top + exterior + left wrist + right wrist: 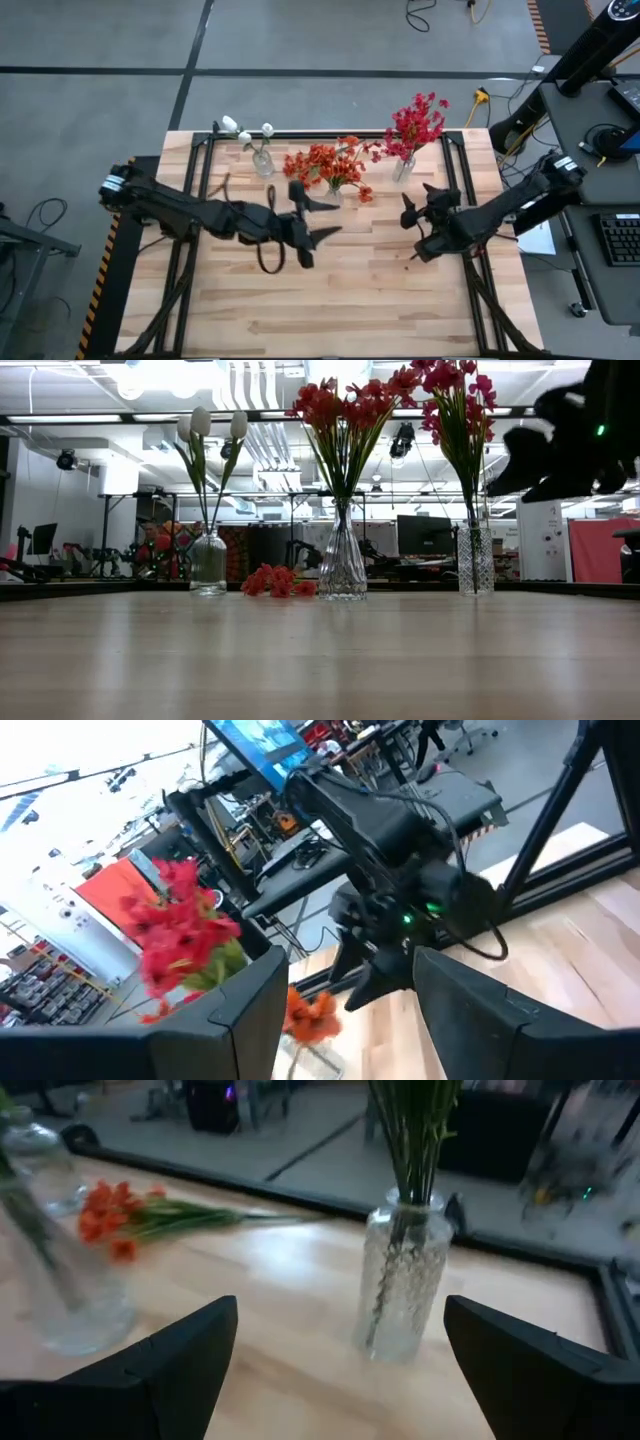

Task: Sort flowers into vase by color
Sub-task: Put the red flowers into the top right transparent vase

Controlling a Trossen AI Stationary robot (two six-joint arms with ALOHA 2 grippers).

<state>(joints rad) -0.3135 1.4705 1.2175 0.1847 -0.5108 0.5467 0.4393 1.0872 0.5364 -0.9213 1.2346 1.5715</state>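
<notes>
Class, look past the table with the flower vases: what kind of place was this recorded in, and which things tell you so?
Probably a robotics lab or workshop: a computer monitor and metal frame rigs stand behind the table, cables trail over a bare concrete floor, and a keyboard sits on a side desk.

Left gripper (345, 1010) fingers standing apart with nothing between them, framing crimson-red blooms (180, 925), orange blooms (310, 1015) lower down, and the other arm's dark gripper (385, 970) hanging over the wooden table (590, 910).
</notes>
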